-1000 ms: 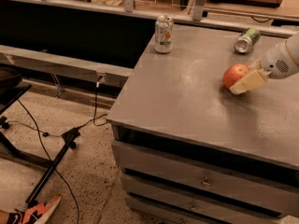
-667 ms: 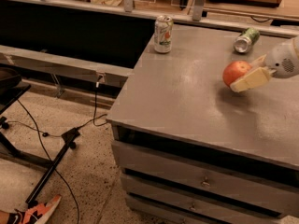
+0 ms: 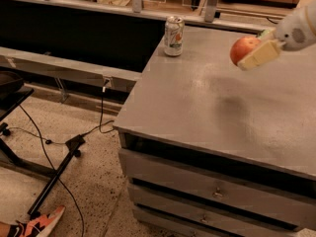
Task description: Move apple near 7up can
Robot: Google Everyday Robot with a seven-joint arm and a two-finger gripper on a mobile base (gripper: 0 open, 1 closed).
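Red apple (image 3: 243,48) aloft, clamped in end effector (image 3: 253,51)

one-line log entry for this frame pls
phase: carry | gripper: right, above table, jaws shut on apple | apple: off the table | 7up can: upright, far left corner, apart from apple

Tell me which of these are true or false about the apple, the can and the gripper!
1. The gripper is holding the apple. True.
2. The 7up can is lying on its side. False: it stands upright.
3. The apple is touching the 7up can. False: they are well apart, with the apple held in the air to the can's right in the picture.
4. The 7up can stands near a back corner of the table. True.
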